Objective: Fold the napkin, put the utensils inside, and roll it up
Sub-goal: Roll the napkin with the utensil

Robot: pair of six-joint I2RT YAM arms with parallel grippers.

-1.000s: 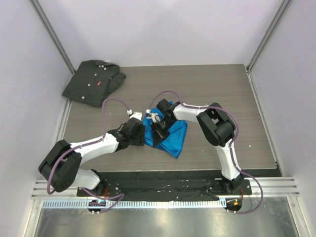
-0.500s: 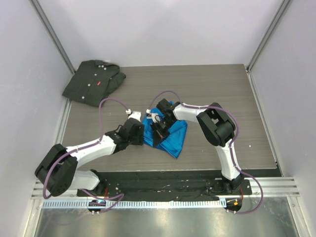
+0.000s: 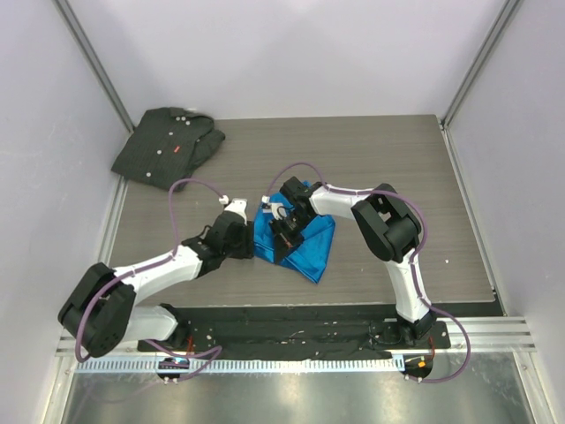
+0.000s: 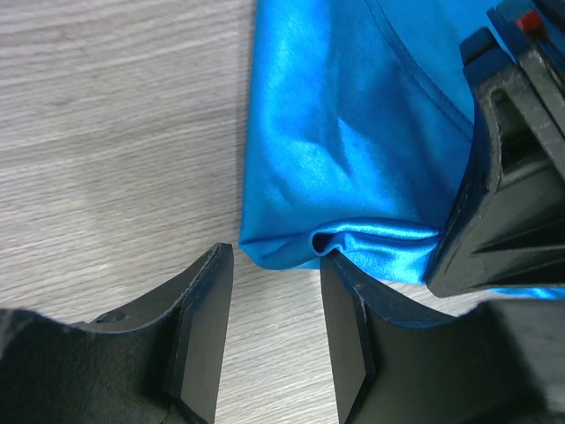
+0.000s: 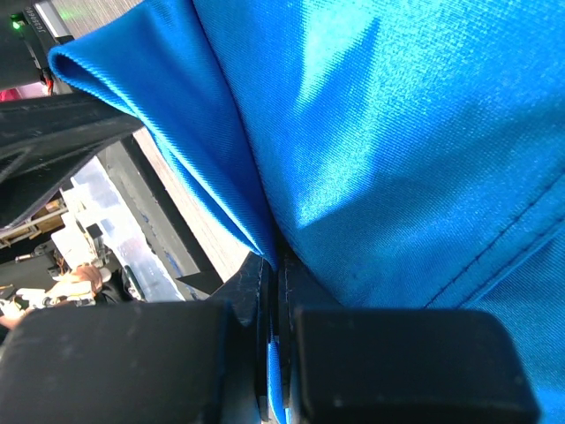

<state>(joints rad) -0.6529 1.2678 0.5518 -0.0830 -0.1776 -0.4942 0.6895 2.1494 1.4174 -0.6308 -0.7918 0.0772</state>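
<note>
Right gripper clamps a fold of the shiny bright-blue cloth napkin, likely pinning it; left gripper spread, empty, lined up on the corner.

No legible text, brand, number or sign in any view. Small red tag on the dark shirt at far left of desk: too small to read. Faint pale print beside green light, top-left corner of right wrist view: blurred, not readable.
</note>
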